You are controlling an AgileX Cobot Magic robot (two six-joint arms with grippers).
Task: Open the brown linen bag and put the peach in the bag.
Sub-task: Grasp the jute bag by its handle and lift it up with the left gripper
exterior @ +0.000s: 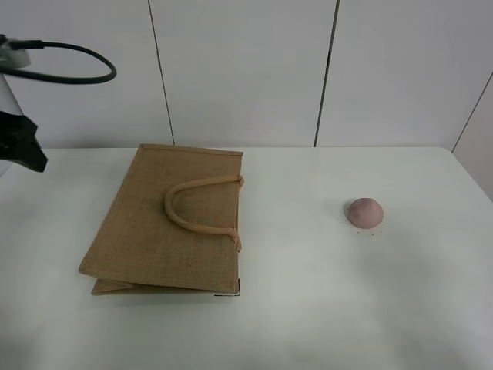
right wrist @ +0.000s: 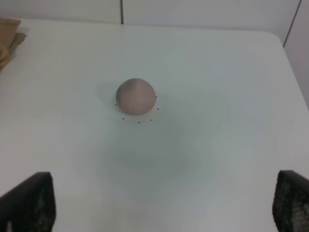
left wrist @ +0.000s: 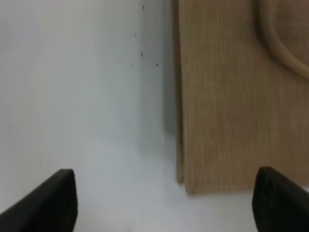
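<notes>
The brown linen bag point(exterior: 146, 231) lies flat and closed on the white table, left of centre, with a rope handle point(exterior: 189, 208) folded back over its top face. Its handle edge faces right. The peach point(exterior: 364, 212) sits alone on the table, well to the right of the bag. In the left wrist view my left gripper point(left wrist: 164, 198) is open and empty, above the table beside the bag's edge point(left wrist: 231, 106). In the right wrist view my right gripper point(right wrist: 164, 193) is open and empty, a short way from the peach point(right wrist: 135, 96).
The white table point(exterior: 308, 308) runs to a white panelled wall point(exterior: 246, 69) at the back. Part of the left arm and its black cable point(exterior: 23, 146) shows at the far left edge. A corner of the bag point(right wrist: 7, 36) shows in the right wrist view.
</notes>
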